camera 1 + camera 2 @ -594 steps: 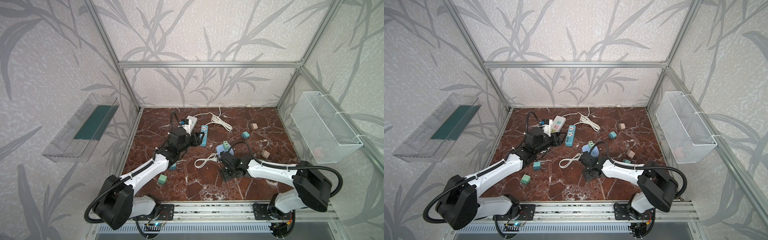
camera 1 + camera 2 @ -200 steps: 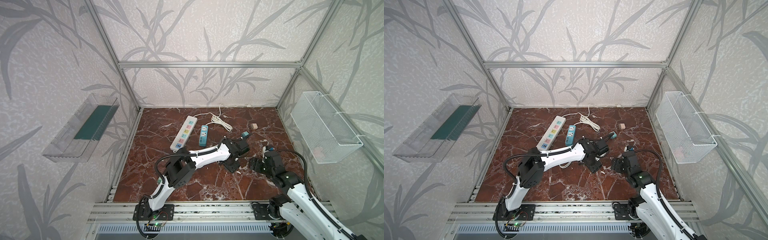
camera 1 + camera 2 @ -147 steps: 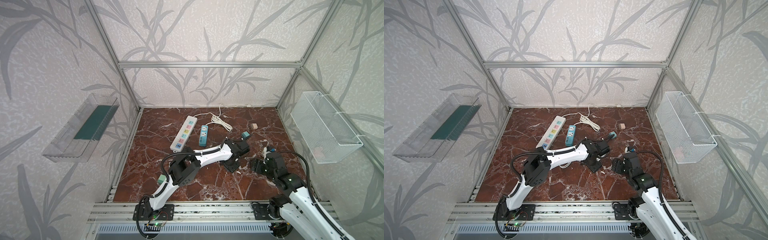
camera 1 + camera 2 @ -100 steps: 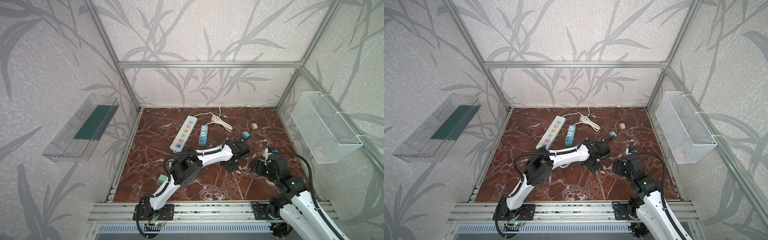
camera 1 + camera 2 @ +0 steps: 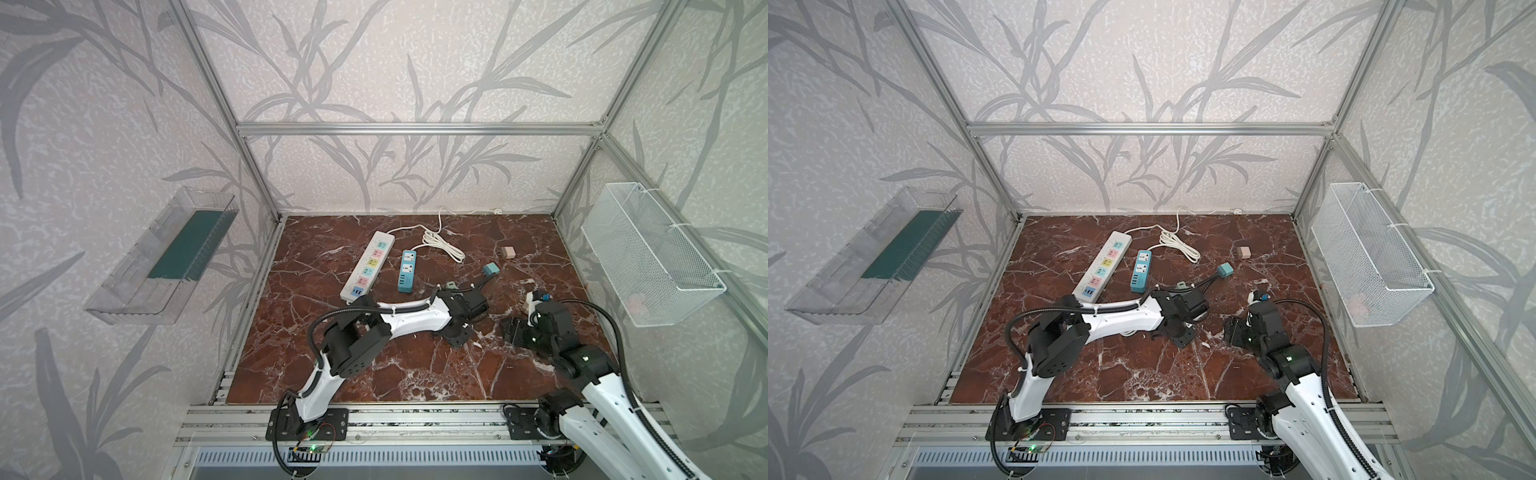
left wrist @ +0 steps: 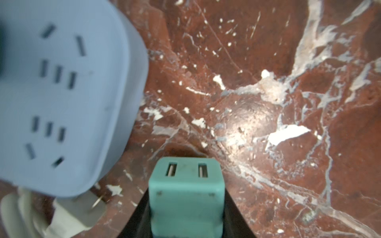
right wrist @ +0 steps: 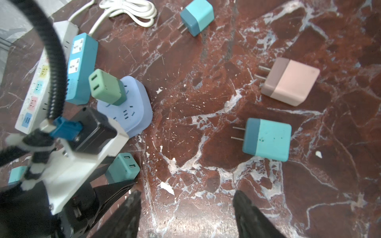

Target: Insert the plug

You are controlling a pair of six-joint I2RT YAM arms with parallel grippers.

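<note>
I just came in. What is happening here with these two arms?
The left tool is shut on a teal plug and holds it right beside the pale blue socket block; the plug is not yet inserted. A green plug already sits in that block. The right tool hangs open nearby, holding nothing, above the marble floor.

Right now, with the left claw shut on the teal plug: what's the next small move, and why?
Probably lift the left claw slightly, then swing toward the socket block. It is shut on the teal plug, low over the table beside the block, whose near sockets look free; a green plug fills another. Prongs are hidden, so orientation is unsure.
</note>
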